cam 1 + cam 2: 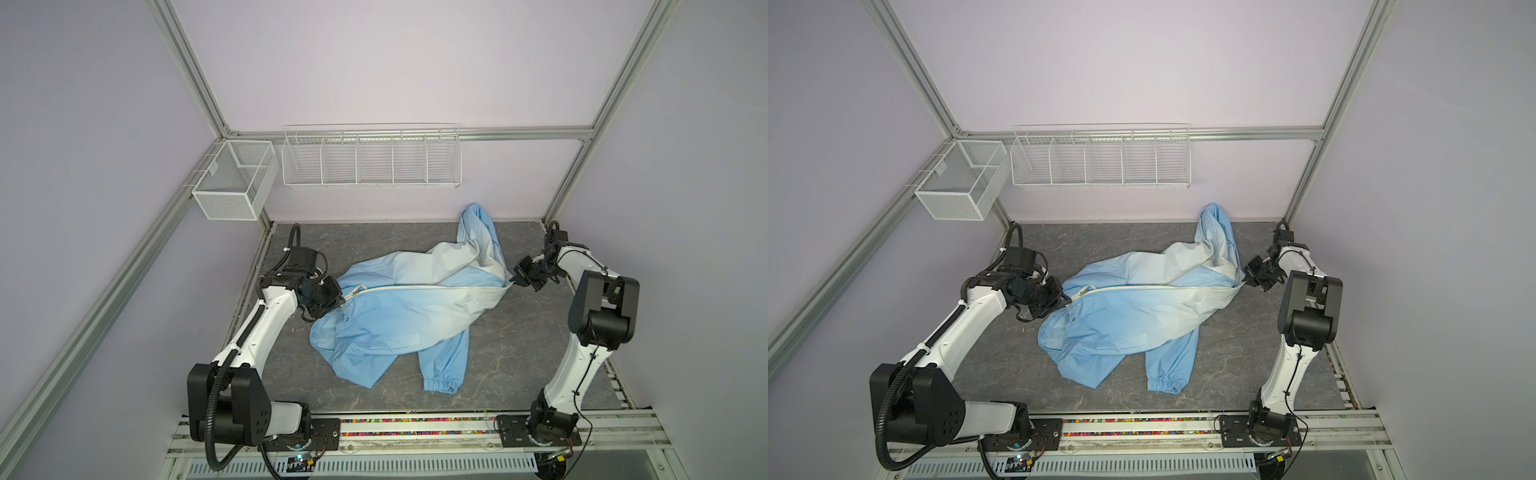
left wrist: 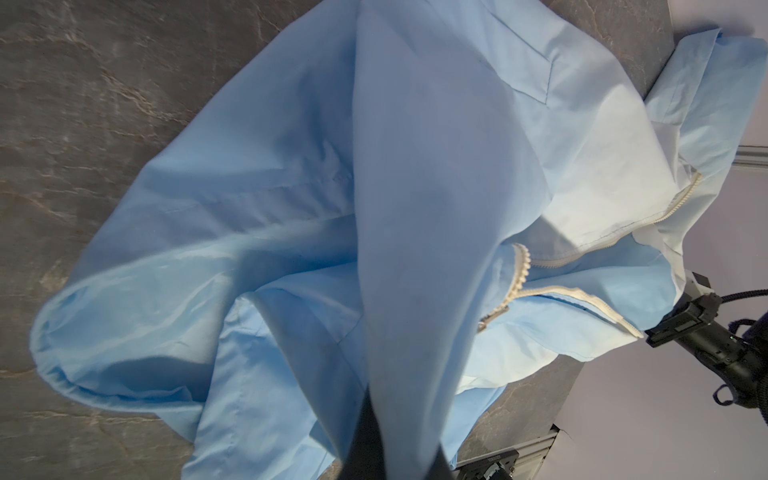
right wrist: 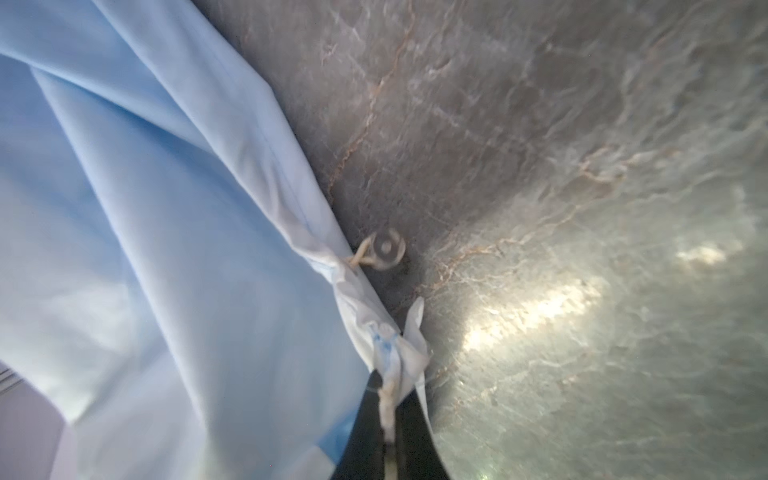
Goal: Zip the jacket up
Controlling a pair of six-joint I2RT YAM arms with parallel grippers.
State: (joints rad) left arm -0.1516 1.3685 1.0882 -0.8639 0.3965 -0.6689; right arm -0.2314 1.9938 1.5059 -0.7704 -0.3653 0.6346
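Fabric is bunching between the pressed-together jaws of the right gripper [image 3: 386, 415], which is pinching a whitish corner of the jacket [image 1: 395, 316]. A small round tab [image 3: 386, 248] is dangling just beyond its tips, over the grey worktop [image 1: 519, 353]. Behind that gripper the right arm [image 1: 602, 307] is folding sharply, its elbow standing high and its forearm slanting down and inward.

From this pinch the cream zipper [image 1: 415, 286] is running almost straight across to the left gripper [image 1: 338, 303]. That gripper is clamping the jacket's light-blue edge, with cloth draping over its fingers [image 2: 363, 440]. The left arm [image 1: 270, 316] is reaching forward low, wrist pointing inward.

Between the grippers the jacket is lying crumpled on the worktop. Its gathered cuff [image 1: 440, 384] is trailing toward the arm bases, and a tall fold [image 1: 478, 224] is heaping up beyond the right gripper, toward the back wall [image 1: 374, 83].
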